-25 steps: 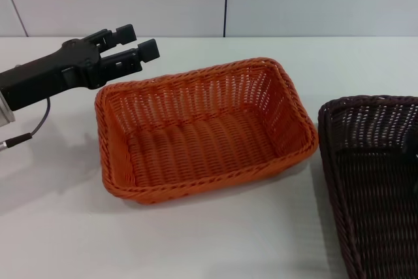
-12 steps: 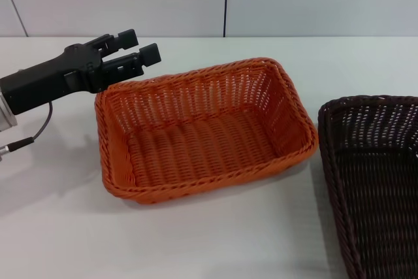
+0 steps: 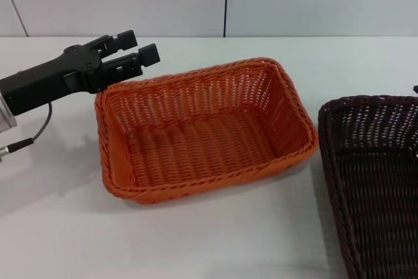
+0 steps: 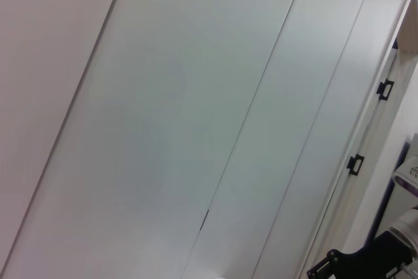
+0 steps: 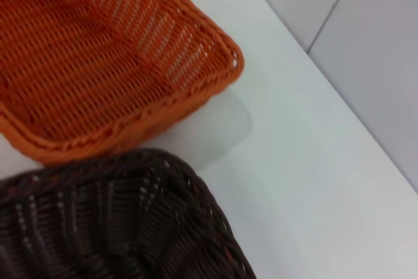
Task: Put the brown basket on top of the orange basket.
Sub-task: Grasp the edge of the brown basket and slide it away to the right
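The orange basket (image 3: 202,129) sits open side up on the white counter (image 3: 215,240), and everything else is placed from it here. The brown basket (image 3: 375,184) stands on the counter to the orange basket's right, near it but apart, with a strip of bare counter between their rims; part of it runs out of the head view. In the right wrist view the two baskets lie close together, the orange basket (image 5: 98,50) beyond the dark braided rim of the brown basket (image 5: 111,220), and a narrow gap of counter (image 5: 294,161) shows between them.

The left end effector (image 3: 138,48) hovers above the counter just beyond the orange basket's far left corner, its black body reaching in from the left. Its two fingers are wide open, and they hold nothing. A thin cable (image 3: 36,129) hangs below that arm, to the left of the orange basket.

The right end effector does not show clearly enough in any view, so its state cannot be told.
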